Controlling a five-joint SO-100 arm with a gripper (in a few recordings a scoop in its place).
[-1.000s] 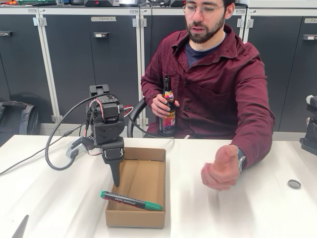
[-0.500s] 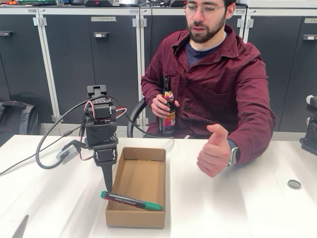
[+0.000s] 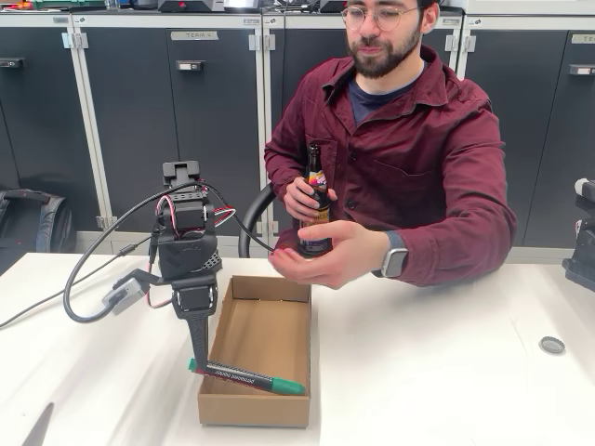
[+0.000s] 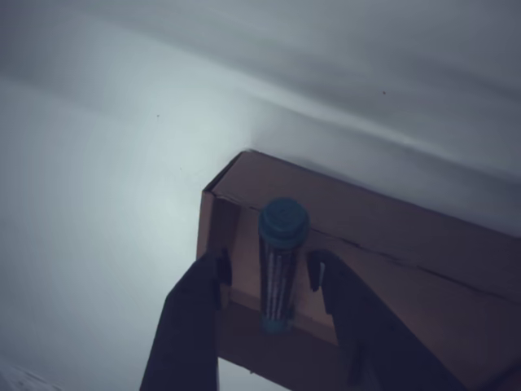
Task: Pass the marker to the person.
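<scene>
Black two-finger gripper (image 4: pixel 267 273) jaws open, straddling green-capped dark marker (image 4: pixel 279 265) laid across brown cardboard box (image 4: pixel 383 236), holding nothing. Off-centre closing could roll it off the rim.

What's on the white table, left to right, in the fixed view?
Black robot gripper → green-capped dark marker with red label lying across the brown cardboard box's near corner → small round dark disc.

The gripper (image 3: pixel 197 358) has moved level from above the box's (image 3: pixel 257 409) left wall to the marker's (image 3: pixel 247 377) left end, its fingers (image 4: pixel 195 293) now astride the barrel with gaps either side. The person's hand (image 3: pixel 321 256) (earlier raised at the right, thumb up) has swung left and hovers open above the box.
</scene>
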